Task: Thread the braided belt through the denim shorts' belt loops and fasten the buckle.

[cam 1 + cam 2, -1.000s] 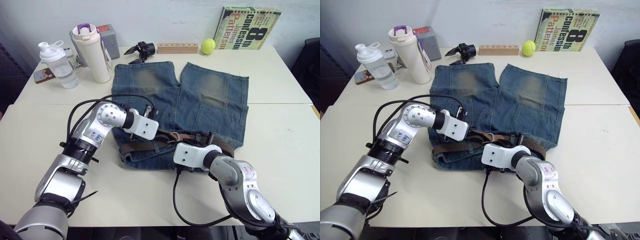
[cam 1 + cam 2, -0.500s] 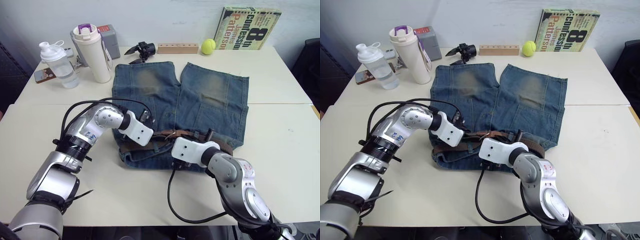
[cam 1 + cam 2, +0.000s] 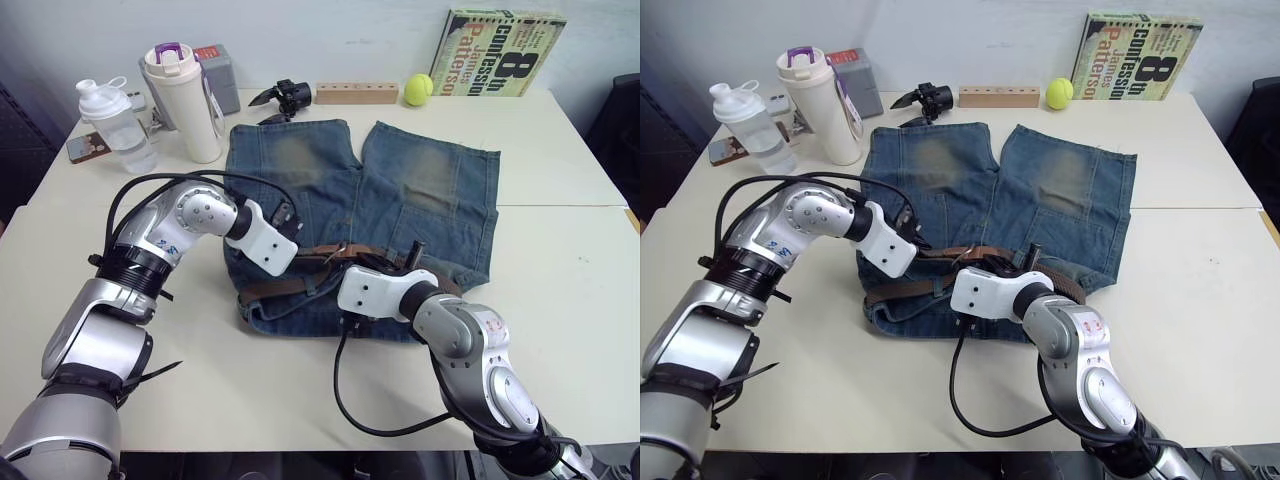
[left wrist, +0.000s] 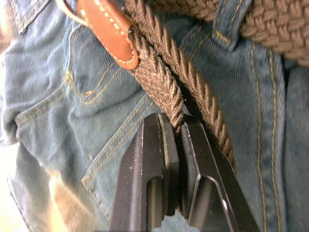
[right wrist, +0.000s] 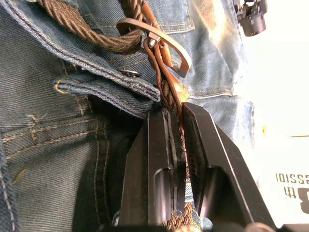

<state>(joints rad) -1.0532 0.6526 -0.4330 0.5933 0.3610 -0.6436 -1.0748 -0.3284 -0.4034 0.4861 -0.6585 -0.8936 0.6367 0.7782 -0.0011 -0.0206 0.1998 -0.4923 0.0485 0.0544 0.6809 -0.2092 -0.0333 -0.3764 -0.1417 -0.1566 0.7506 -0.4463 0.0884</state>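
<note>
Left gripper point(image 4: 175, 145) clamped on braided belt point(image 4: 164, 82), tan tip just beyond fingertips; right gripper point(image 5: 175, 126) pinched on belt strand, buckle point(image 5: 159, 43) just ahead; belt laid along denim shorts point(image 3: 400, 190) waistband.

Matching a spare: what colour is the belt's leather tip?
Tan-orange with pale stitching, clearest in the left wrist view.

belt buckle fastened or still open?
Open. In the right wrist view the belt's leather end runs through the buckle frame; the right gripper pinches the braided belt below it.
</note>
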